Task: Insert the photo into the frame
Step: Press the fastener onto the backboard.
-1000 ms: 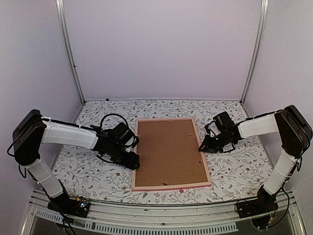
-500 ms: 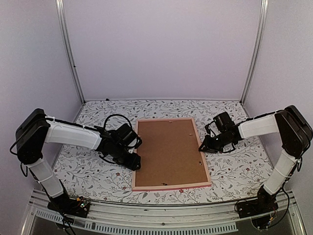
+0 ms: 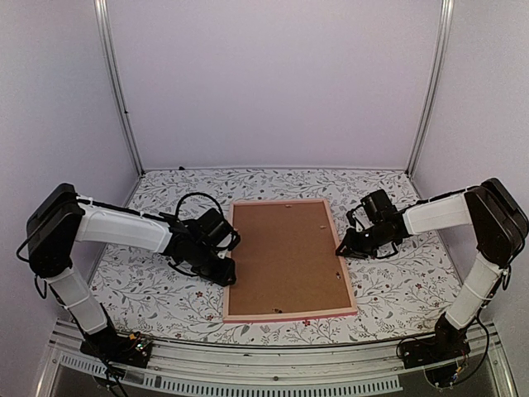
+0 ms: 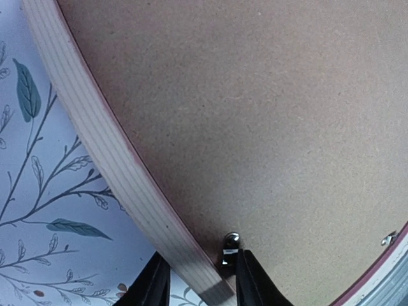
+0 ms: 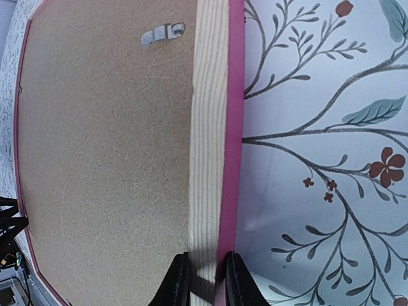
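Note:
The pink frame [image 3: 289, 315] lies face down on the table with its brown backing board [image 3: 285, 252] up. The photo is out of view. My left gripper [image 3: 227, 273] is low at the frame's left rail [image 4: 108, 159]. Its jaws [image 4: 201, 280] straddle that rail, one finger against the outer edge and the other against a small metal tab [image 4: 229, 245] on the board. My right gripper [image 3: 341, 249] is shut on the right rail [image 5: 210, 127]. Its fingers [image 5: 207, 277] pinch the pale wood and the pink edge.
The tablecloth [image 3: 149, 285] has a leaf-and-flower print. A metal turn clip [image 5: 162, 33] sits on the board near the right rail. Side walls and metal posts [image 3: 116, 83] close in the table on three sides.
The left gripper has slid a little toward the frame and narrowed its jaws around the left rail. The right arm and the frame have not moved.

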Available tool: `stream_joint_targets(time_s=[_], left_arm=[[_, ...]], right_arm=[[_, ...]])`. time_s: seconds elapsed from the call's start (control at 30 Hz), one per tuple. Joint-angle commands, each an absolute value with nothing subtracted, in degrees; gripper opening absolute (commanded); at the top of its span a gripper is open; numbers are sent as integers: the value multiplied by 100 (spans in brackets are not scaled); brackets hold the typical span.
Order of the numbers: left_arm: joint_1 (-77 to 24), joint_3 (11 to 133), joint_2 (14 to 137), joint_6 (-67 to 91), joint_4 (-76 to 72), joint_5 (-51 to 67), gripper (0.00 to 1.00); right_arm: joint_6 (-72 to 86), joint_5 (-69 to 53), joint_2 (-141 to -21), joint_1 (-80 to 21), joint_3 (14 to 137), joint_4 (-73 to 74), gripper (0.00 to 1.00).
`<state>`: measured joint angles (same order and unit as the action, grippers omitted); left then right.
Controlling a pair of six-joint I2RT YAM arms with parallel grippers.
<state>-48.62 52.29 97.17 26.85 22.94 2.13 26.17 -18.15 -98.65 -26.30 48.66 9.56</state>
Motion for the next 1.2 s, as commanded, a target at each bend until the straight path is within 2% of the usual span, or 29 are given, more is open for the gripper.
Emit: stream_joint_targets(time_s=[0.0, 0.3, 0.87, 0.93, 1.07, 1.17], left_arm=[[-4913, 5191, 9792, 2646, 2212, 193, 33], [-4899, 5095, 9674, 2534, 1996, 348, 24], [-4555, 4788, 9402, 2592, 1552, 1009, 18], [-4557, 4812, 9408, 2592, 1566, 1019, 23], [-4553, 4842, 9374, 2612, 1549, 1064, 44], [-4563, 4867, 9384, 2615, 1553, 1084, 53]], right_arm=[[2616, -1863, -9956, -2681, 4667, 1035, 14], [2619, -1855, -9954, -2681, 4641, 1026, 13], [2568, -1881, -10046, -2686, 4698, 1020, 11], [2566, -1894, -10061, -2681, 4702, 1004, 11], [2549, -1922, -10110, -2681, 4720, 989, 11], [2541, -1925, -10133, -2681, 4721, 969, 11]])
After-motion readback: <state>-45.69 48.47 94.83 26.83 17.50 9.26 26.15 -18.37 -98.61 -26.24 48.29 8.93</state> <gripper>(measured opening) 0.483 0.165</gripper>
